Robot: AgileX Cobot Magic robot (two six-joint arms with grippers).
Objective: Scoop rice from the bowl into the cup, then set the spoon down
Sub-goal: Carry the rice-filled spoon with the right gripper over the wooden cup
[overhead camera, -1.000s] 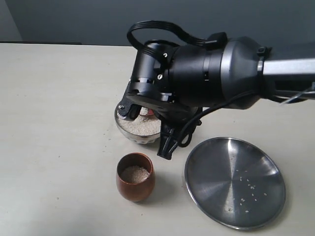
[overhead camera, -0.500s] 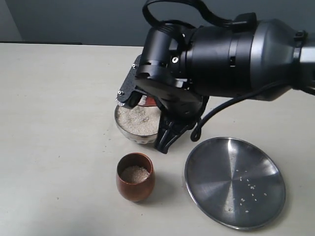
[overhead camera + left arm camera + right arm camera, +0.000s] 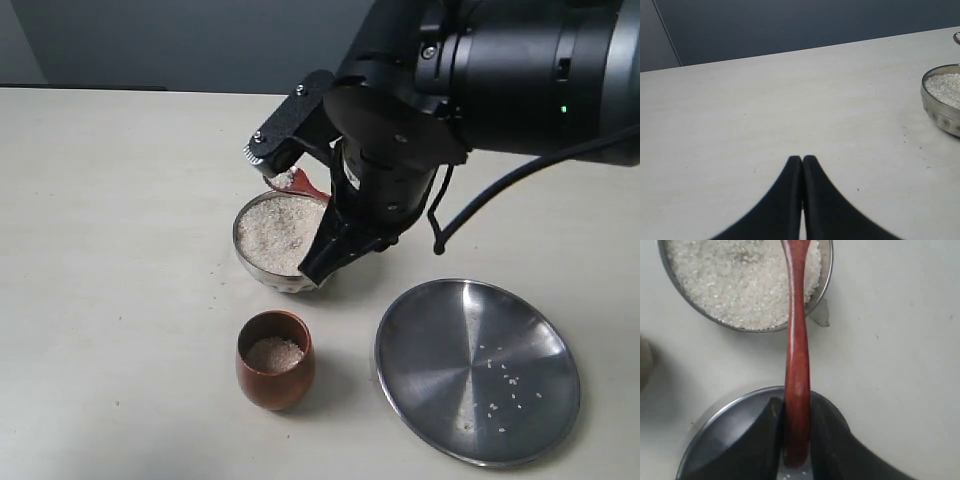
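1. Jaws pressed together on nothing: that is your left gripper (image 3: pixel 802 159). It hangs over bare counter (image 3: pixel 740 115). The bowl (image 3: pixel 940 114) shows only at the edge of its camera's picture, well apart, so this arm is the farther one and has no part in the coming move.
2. Moving right in the exterior view, you find the cup (image 3: pixel 272 385). It stands upright on the counter just beside the bowl, on the side nearer the camera, with a shallow layer of rice (image 3: pixel 275 352) in it.
3. Behind the cup, the bowl holds the main heap of rice, which comes close to the rim.
4. Over the bowl's far rim hangs the head of the spoon (image 3: pixel 303 186). It carries a small load of grains and looks clear of the heap.
5. Your right gripper (image 3: pixel 796 400) is clamped on the spoon's handle near its tail. In the right wrist view the handle runs straight out from between the jaws, with its long axis pointing across the bowl.
6. The relation you work with is this: the cup lies across the bowl from the spoon head, toward the camera. You probably need to bring the head back over the bowl's whole width, level, before you tip it.
7. Farthest right, the plate (image 3: pixel 450 340) lies flat near both bowl and cup, with a few stray grains on it. It looks a likely rest for the spoon later.
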